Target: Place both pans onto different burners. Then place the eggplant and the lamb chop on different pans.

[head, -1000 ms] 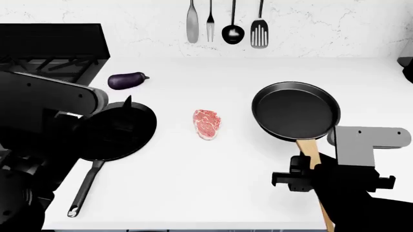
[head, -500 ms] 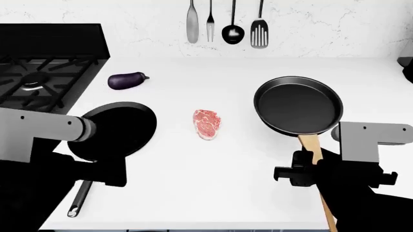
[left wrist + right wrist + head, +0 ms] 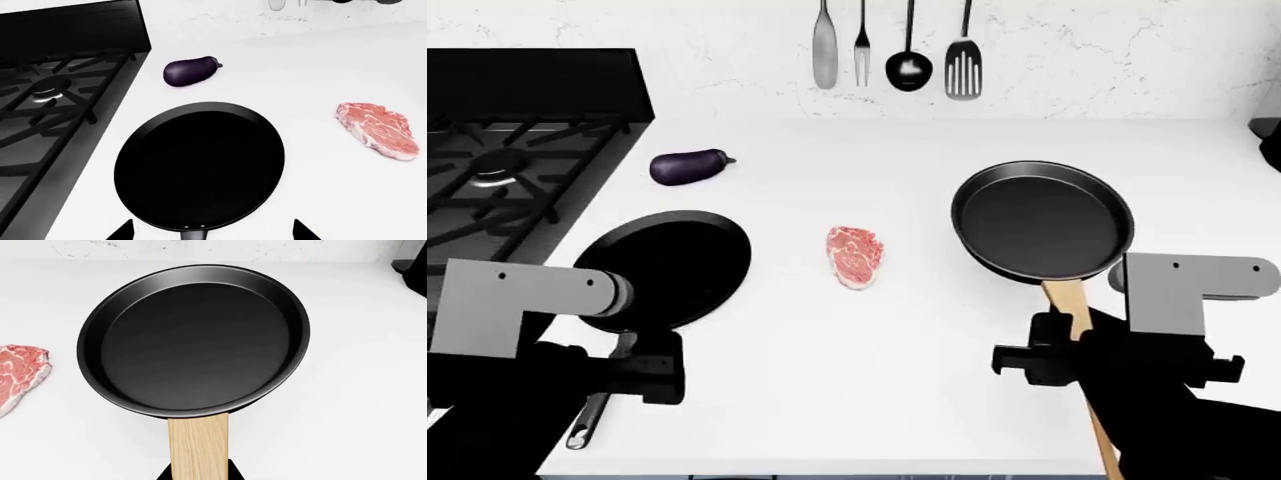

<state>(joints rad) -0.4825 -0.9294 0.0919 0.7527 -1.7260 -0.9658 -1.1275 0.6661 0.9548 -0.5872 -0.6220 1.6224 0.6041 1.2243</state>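
Observation:
The flat pan [image 3: 674, 265] lies on the white counter beside the stove, its thin handle [image 3: 601, 395] pointing to the front edge. My left gripper [image 3: 210, 231] is open, one fingertip [image 3: 123, 231] on each side of the handle's root, not touching it. The deeper pan [image 3: 1041, 222] is at the right. My right gripper [image 3: 197, 475] is shut on its wooden handle [image 3: 197, 445]. The eggplant [image 3: 690, 166] lies behind the flat pan, near the stove. The lamb chop [image 3: 854, 255] lies between the pans. A burner [image 3: 487, 175] shows on the stove at the far left.
Black gas stove [image 3: 521, 140] with grates at the back left, its raised back panel behind. Utensils [image 3: 894, 50] hang on the wall. A dark object [image 3: 1268, 140] stands at the counter's right edge. The counter's front edge runs beneath both arms.
My left arm has drawn back from over the flat pan to its handle end. The deeper pan has shifted slightly with my right gripper.

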